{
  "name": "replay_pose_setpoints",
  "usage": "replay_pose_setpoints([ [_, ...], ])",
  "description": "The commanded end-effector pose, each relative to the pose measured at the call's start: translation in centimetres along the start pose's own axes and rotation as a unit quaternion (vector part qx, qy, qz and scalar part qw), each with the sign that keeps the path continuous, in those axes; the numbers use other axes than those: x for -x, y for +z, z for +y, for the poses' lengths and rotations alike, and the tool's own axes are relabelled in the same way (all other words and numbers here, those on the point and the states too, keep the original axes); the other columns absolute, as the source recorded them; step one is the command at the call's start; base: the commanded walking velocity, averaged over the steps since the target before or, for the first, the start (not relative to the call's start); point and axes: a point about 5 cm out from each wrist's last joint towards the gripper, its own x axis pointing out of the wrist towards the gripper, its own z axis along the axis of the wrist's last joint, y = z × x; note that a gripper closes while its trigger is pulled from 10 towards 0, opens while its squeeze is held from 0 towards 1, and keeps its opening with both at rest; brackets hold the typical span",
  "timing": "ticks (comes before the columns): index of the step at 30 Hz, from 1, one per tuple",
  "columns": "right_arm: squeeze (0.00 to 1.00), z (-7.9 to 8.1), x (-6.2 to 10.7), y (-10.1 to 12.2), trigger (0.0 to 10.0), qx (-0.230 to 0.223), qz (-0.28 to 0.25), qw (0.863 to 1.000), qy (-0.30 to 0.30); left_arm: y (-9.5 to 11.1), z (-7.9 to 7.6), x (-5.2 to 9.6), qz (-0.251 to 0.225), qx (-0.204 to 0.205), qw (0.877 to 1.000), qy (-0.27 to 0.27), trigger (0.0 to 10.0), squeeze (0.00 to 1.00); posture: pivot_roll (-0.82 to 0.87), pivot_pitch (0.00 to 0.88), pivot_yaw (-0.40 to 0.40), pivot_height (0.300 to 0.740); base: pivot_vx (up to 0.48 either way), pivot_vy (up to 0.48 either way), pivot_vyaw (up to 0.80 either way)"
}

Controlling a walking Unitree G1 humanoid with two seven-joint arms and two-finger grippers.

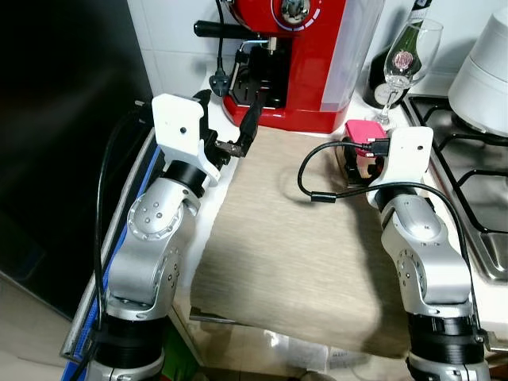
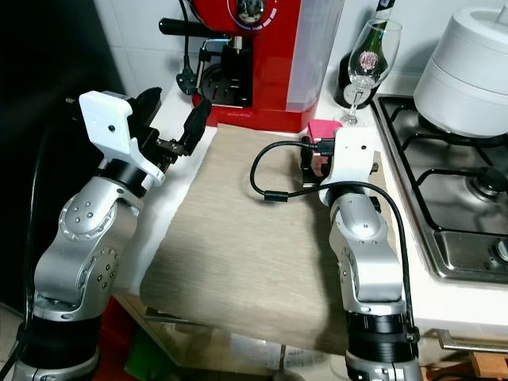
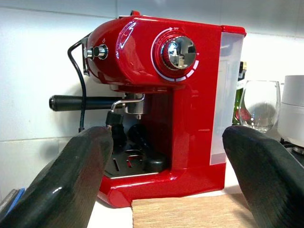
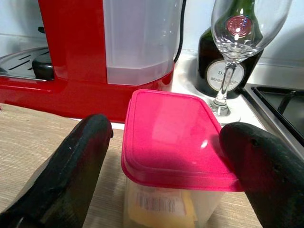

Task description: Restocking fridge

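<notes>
Pick-up step: right end effector (image 4: 164, 156) spread around pink-lidded tub (image 4: 173, 142) on desk mat (image 1: 294, 262), not yet pinching. Next: close, lift, carry to fridge. Left end effector (image 3: 166, 180) spread, empty.

- you had a red espresso machine (image 1: 298, 59) against the tiled wall
- a wine glass (image 1: 405, 59) stood beside a dark bottle (image 4: 223, 57)
- a beige mat (image 1: 294, 246) covered your counter
</notes>
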Motion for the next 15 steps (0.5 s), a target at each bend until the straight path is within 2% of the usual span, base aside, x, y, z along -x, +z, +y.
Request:
replay_pose_setpoints([
  [1,0.0,-0.02,-0.17,-0.57,10.0,-0.003,0.02,1.0,-0.003,0.23,-0.14,-0.1,-0.002,-0.001,1.0,-0.003,10.0,0.0,-0.1,0.051,0.005,0.74,0.0,0.0,0.0],
  [7,0.0,0.48,-0.47,-0.98,10.0,-0.044,0.042,0.998,-0.002,0.12,-0.11,-0.19,0.0,0.0,1.0,-0.002,10.0,0.0,-0.1,0.052,0.005,0.74,0.0,0.0,0.0],
  [10,0.0,0.47,-0.49,-1.02,10.0,-0.045,0.045,0.998,-0.002,0.13,-0.15,-0.17,0.0,0.0,1.0,-0.002,10.0,0.0,-0.1,0.054,0.005,0.74,0.0,0.0,0.0],
  [13,0.0,0.42,-0.57,-0.9,10.0,-0.038,0.043,0.998,-0.006,0.11,-0.12,-0.18,0.001,0.0,1.0,-0.001,10.0,0.0,-0.1,0.054,0.005,0.74,0.0,0.0,0.0],
  [15,0.0,0.35,-0.57,-0.14,10.0,-0.006,0.019,1.0,-0.009,0.13,-0.1,-0.19,0.0,0.0,1.0,-0.001,10.0,0.0,-0.1,0.054,0.005,0.74,0.0,0.0,0.0],
])
